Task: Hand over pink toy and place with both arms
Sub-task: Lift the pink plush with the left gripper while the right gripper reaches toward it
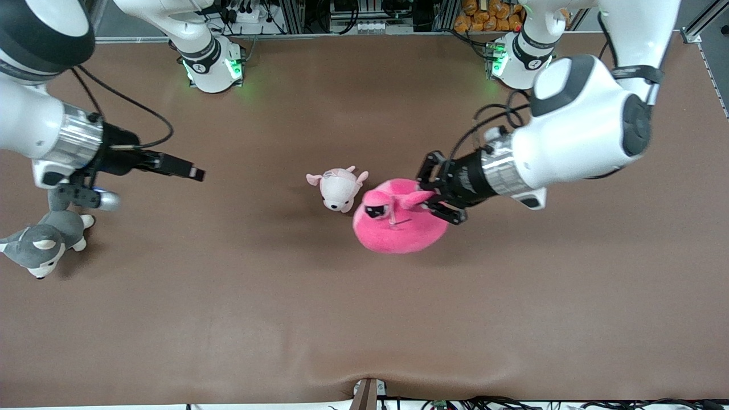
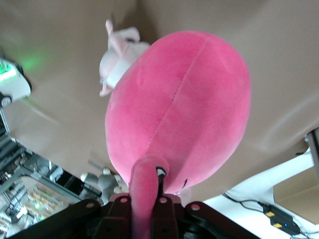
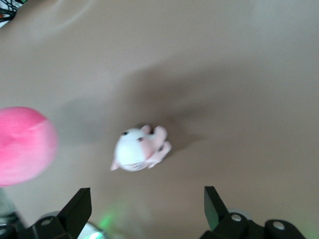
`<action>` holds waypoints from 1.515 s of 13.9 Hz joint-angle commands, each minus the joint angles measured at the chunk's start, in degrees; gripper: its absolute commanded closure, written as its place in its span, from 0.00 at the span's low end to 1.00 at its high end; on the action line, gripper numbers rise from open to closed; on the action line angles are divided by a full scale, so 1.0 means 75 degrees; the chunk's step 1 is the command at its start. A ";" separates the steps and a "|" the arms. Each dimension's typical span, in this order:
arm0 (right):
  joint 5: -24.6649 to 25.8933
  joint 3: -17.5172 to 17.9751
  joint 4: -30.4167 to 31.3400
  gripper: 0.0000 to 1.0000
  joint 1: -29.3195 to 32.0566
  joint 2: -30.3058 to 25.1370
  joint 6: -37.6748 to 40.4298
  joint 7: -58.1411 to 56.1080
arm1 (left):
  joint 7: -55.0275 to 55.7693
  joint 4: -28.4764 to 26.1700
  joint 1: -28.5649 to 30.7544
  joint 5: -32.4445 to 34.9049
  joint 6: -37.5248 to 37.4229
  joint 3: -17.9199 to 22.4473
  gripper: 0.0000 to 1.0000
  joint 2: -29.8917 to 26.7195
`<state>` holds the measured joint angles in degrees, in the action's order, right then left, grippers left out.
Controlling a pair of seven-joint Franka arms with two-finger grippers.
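The pink toy [image 1: 398,225], a large hot-pink plush blob with dark eyes, is over the middle of the table. My left gripper [image 1: 431,197] is shut on one of its pink stalks [image 2: 144,184], and the round body [image 2: 179,104] hangs away from the fingers. The toy also shows at the edge of the right wrist view [image 3: 22,144]. My right gripper [image 1: 196,171] is open and empty, up in the air toward the right arm's end of the table, and its black fingertips [image 3: 76,206] stand wide apart.
A small pale pink-and-white plush animal [image 1: 339,188] lies on the table right beside the pink toy, on the right arm's side; it also shows in both wrist views [image 3: 139,149] [image 2: 117,55]. A grey-and-white husky plush [image 1: 45,239] lies at the right arm's end.
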<state>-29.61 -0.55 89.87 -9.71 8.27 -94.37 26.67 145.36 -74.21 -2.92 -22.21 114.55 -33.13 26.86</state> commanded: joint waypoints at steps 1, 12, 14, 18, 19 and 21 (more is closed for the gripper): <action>-0.0912 -0.0044 -0.0170 0.00 -0.0286 0.0315 -0.0260 0.1162 | 0.0527 0.0109 -0.0383 -0.0120 0.0534 0.0000 1.00 0.0063; -0.5087 -0.0055 -0.0089 0.00 -0.0450 0.1100 -0.1269 0.3778 | 0.1267 0.0074 -0.1099 -0.0120 0.1274 0.0012 1.00 0.0356; -0.5110 -0.0055 -0.0100 0.00 -0.0615 0.1252 -0.1339 0.3908 | 0.1278 0.0074 -0.1157 -0.0120 0.1274 0.0012 1.00 0.0391; -0.5439 -0.0044 -0.0100 0.00 -0.1060 0.1616 -0.1759 0.3932 | 0.1278 0.0074 -0.1193 -0.0120 0.1274 0.0012 1.00 0.0380; -0.5439 -0.0055 -0.0100 0.00 -0.1177 0.1628 -0.1877 0.3932 | 0.1279 0.0074 -0.1193 -0.0120 0.1274 0.0012 1.00 0.0380; -0.5450 -0.0055 -0.0100 0.07 -0.1248 0.1675 -0.1913 0.3932 | 0.1302 0.0074 -0.1193 -0.0120 0.1274 0.0012 1.00 0.0391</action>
<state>-68.96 -0.63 89.73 -18.49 20.54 -108.38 55.17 153.38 -74.27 -11.36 -22.21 123.20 -33.11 29.62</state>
